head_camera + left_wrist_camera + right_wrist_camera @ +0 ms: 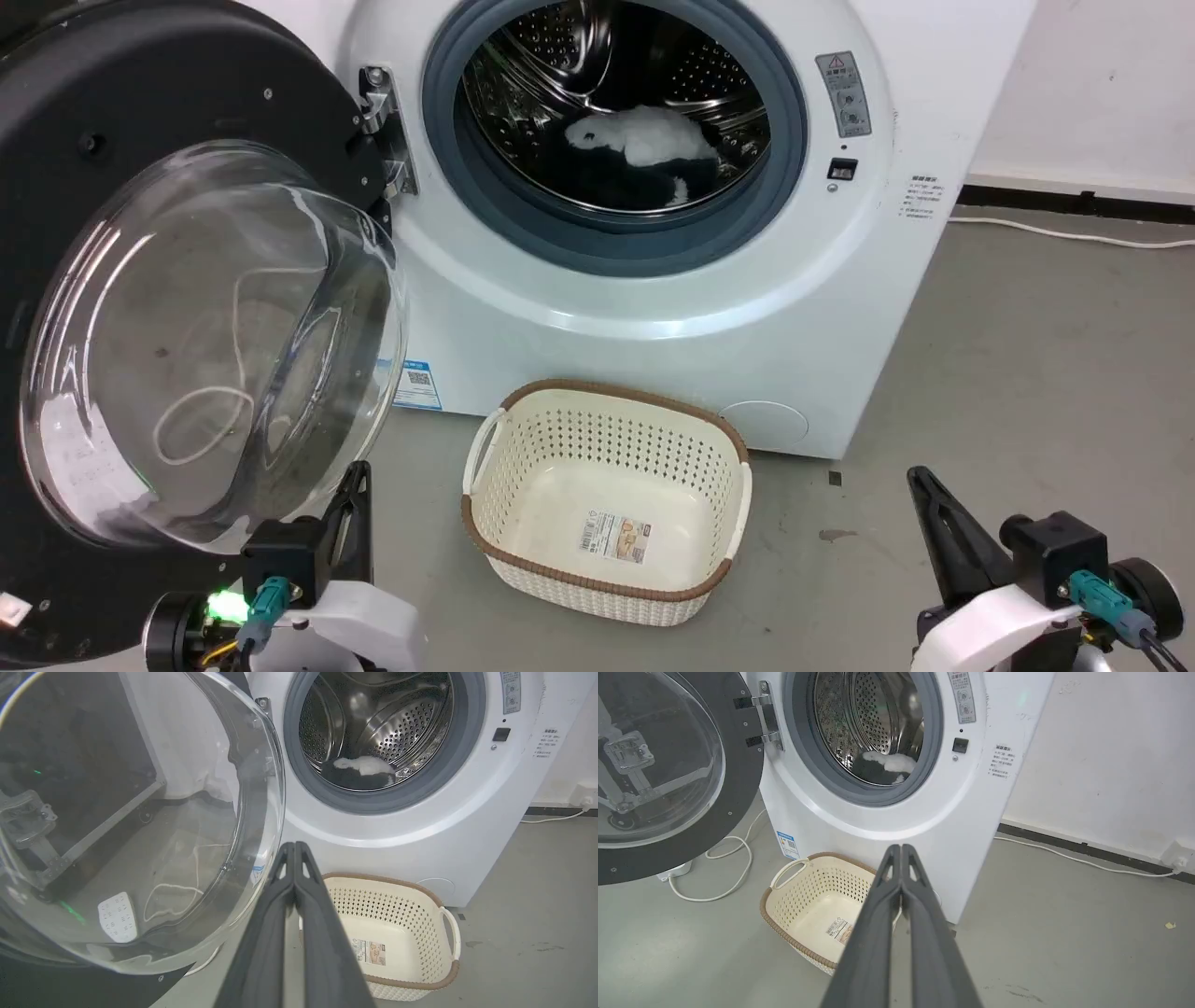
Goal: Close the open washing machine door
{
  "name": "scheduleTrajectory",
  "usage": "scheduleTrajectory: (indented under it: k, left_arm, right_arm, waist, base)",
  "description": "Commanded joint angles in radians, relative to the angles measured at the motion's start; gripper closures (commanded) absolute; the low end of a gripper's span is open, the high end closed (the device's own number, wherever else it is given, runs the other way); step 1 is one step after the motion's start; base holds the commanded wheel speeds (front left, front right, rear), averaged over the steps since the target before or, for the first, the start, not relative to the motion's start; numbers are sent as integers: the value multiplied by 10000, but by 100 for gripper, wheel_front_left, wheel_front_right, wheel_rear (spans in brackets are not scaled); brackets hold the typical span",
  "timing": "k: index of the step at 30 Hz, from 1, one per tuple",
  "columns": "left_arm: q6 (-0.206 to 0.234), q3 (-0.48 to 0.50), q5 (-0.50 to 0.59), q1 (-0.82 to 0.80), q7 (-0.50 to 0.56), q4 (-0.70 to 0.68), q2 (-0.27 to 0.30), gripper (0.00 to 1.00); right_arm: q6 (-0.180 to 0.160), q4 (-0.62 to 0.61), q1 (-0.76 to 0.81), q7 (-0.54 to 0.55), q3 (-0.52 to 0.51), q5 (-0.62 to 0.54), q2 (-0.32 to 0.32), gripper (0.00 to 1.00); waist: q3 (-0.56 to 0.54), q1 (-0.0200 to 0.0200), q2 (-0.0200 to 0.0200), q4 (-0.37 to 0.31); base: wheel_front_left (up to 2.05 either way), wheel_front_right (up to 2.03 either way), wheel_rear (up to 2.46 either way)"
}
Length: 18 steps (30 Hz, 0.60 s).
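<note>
Room for moving is widest on your right side, where grey floor [1027, 373] stretches from the right gripper [920, 476] up to the white machine [840, 327] and the wall. On your left side it is tight. The washing machine door [187, 317] stands wide open at the left of the machine, hanging on the metal hinge [381, 131]. Its black rim runs out of the head view at the left edge and at the bottom. The left gripper [358, 471] is just below the lower edge of the glass bowl; if it touches the door, you cannot tell. On both grippers the two fingers are pressed together and hold nothing. The door is large and round, with a broad black rim that carries small screws. At its centre is a bulging clear glass window, and the floor behind shows through it. The drum opening with its grey rubber ring [616, 247] is uncovered, and a white and dark cloth [644, 149] lies in the steel drum. On the floor before the machine, between the two grippers, stands a cream perforated basket [597, 439] with a brown rim. A paper label [616, 539] lies on its bottom.
</note>
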Motion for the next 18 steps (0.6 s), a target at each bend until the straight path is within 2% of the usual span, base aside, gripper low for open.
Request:
scheduleTrajectory:
  k: [1,18]
  left_arm:
    - [-43,20,26,7,1,-43,-5,100]
    - [-43,20,26,7,1,-43,-5,100]
  right_arm:
    - [8,14,-140,3,1,-49,-8,100]
    - [8,14,-140,3,1,-49,-8,100]
  waist:
    - [0,0,0,0]
    - [0,0,0,0]
  base:
    - [0,0,0]
    - [0,0,0]
